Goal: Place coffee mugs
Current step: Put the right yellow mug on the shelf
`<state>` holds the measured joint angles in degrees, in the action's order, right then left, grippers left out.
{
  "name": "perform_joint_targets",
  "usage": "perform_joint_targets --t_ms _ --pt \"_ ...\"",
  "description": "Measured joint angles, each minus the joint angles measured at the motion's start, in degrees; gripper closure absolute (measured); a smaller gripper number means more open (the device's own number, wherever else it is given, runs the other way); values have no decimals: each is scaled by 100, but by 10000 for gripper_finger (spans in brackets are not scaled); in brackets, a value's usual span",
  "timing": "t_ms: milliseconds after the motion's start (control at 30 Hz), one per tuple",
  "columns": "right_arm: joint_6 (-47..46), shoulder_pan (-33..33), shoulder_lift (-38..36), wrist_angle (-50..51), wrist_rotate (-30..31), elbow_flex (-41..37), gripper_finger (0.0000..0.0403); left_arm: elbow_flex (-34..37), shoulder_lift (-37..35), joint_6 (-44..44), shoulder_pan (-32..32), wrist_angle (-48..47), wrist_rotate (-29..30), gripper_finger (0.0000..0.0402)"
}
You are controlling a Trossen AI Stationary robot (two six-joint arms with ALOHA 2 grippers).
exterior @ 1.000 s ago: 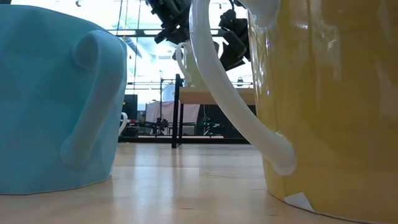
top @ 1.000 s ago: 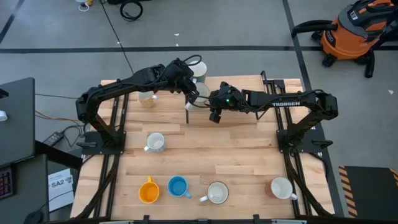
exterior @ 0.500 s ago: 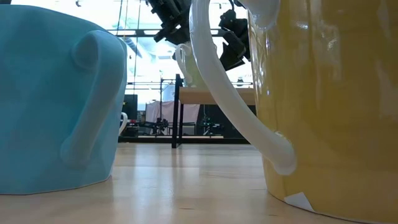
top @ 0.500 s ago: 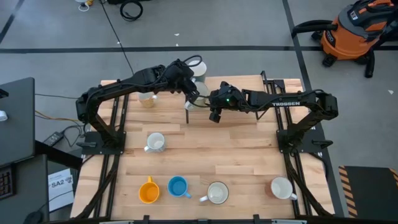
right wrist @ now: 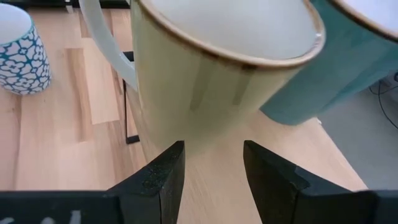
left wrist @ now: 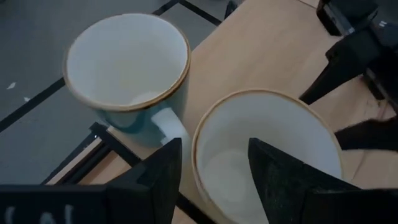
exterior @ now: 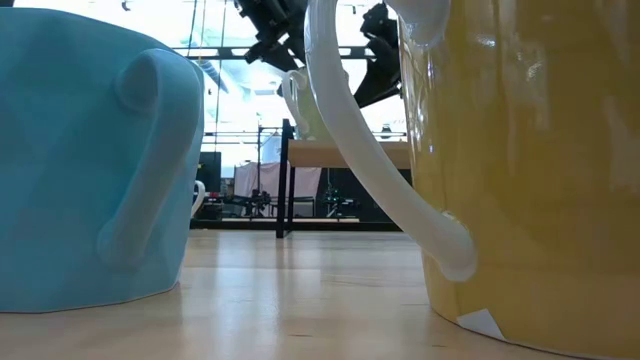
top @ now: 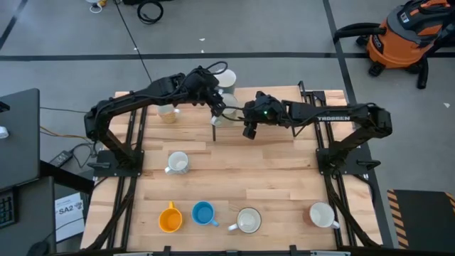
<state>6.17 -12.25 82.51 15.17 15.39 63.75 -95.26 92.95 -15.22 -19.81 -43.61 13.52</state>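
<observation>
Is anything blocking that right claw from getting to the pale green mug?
Nothing visible does. The right gripper faces the pale green mug directly, fingers open on bare wood. The left gripper straddles its rim from above; the teal mug stands just beside it.

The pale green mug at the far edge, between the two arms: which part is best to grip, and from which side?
Grip the pale green mug by its rim wall, from above. It stands upright with its mouth open. The teal mug crowds one side and the handle takes another, so a sideways pinch has little room.
</observation>
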Motion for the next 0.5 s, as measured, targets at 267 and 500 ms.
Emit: perform_joint_targets --t_ms 267,500 --pt "-41 58 -487 389 -131 0 233 -7 -524 503 98 -576 -242 210" --pt "-685 278 -911 456 -1108 0 233 -4 -1094 1041 678 -1456 -418 210"
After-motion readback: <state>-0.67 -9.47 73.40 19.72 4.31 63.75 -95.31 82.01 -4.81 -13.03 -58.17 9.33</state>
